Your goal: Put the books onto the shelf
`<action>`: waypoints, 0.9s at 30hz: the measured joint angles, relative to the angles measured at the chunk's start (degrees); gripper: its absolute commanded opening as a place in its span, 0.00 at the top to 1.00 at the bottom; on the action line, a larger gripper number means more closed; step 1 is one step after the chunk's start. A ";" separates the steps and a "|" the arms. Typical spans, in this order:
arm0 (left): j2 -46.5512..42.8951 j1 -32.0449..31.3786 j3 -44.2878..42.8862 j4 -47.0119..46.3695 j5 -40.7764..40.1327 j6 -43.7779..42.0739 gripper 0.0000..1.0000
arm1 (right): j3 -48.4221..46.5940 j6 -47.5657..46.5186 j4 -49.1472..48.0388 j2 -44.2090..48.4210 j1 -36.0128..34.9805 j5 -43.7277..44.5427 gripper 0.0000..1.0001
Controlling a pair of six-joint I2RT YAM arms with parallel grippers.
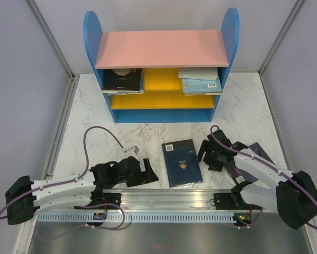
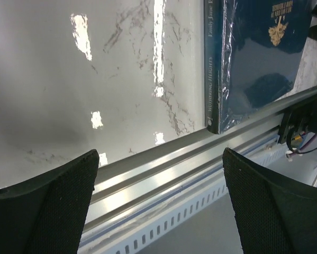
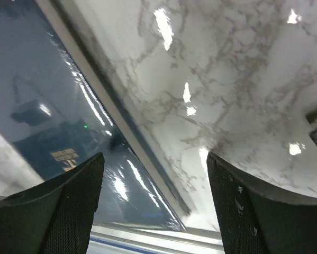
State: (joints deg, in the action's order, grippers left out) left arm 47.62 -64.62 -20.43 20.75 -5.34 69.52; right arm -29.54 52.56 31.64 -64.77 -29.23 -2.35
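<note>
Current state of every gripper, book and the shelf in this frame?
Left gripper: open, empty.
Right gripper: open, empty.
Navy book: flat on table, cover up.
Dark book: on table, partly under right arm.
Black book: lying on shelf, left.
Pale blue books: stacked on shelf, right.

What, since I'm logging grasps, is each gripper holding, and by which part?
Nothing is held. The left gripper is open over the table. The right gripper is open above the edge of a dark book, with nothing between its jaws.
</note>
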 measured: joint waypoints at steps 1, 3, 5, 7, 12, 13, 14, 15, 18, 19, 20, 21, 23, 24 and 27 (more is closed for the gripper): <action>0.46 0.59 0.68 -0.90 -0.07 0.09 0.00 | 0.66 0.02 -0.85 0.31 0.50 -1.49 0.18; 1.75 1.07 0.90 -2.36 -0.17 0.09 0.00 | 2.03 0.17 -4.50 0.70 0.85 -3.28 0.18; 4.28 1.33 0.90 -4.76 -0.35 0.09 0.00 | 3.26 0.37 -8.70 0.52 0.90 -5.75 0.18; 7.23 1.49 0.90 -7.61 -0.35 0.11 0.00 | 4.42 0.70 -12.94 0.15 0.90 -8.02 0.18; 14.49 1.73 0.81 -19.41 -0.26 0.44 0.00 | 6.95 1.25 -22.21 -1.88 1.01 -12.35 0.19; 16.74 1.88 0.74 -22.21 -0.15 0.63 0.00 | 7.10 1.29 -24.15 -2.97 1.01 -13.25 0.19; 18.88 1.99 0.50 -25.24 -0.02 0.96 0.00 | 7.30 1.38 -26.47 -4.28 1.01 -14.25 0.21; 21.14 2.12 0.11 -28.39 0.11 1.18 0.00 | 7.39 1.70 -28.87 -5.79 1.03 -15.47 0.22; 28.87 2.69 -1.75 -36.48 1.99 1.86 0.00 | 8.24 2.86 -37.66 -10.14 1.20 -17.90 0.23; 31.19 2.69 -2.01 -39.69 2.51 1.99 0.00 | 8.61 3.48 -40.65 -11.50 1.44 -18.47 0.23; 34.27 2.84 -2.19 -44.11 3.56 2.89 0.00 | 9.18 3.93 -43.85 -12.72 1.44 -19.10 0.24; 37.09 2.95 -2.16 -49.03 4.52 3.43 0.00 | 9.55 4.17 -46.21 -13.57 1.33 -19.87 0.24; 41.48 3.21 -0.79 -59.10 6.03 5.84 0.00 | 10.36 5.20 -49.57 -14.82 1.03 -20.68 0.24; 42.93 3.19 -0.07 -63.10 6.54 6.56 0.00 | 10.64 5.77 -51.04 -15.54 0.48 -21.33 0.24; 44.33 3.15 3.26 -71.36 6.99 9.16 0.00 | 11.61 6.67 -53.57 -16.20 -0.42 -22.49 0.26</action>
State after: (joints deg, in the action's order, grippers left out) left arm 91.94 -61.47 -17.17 -50.61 1.65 78.67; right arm -17.93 59.22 -21.93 -80.97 -29.65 -24.84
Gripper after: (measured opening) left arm 0.993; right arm 0.746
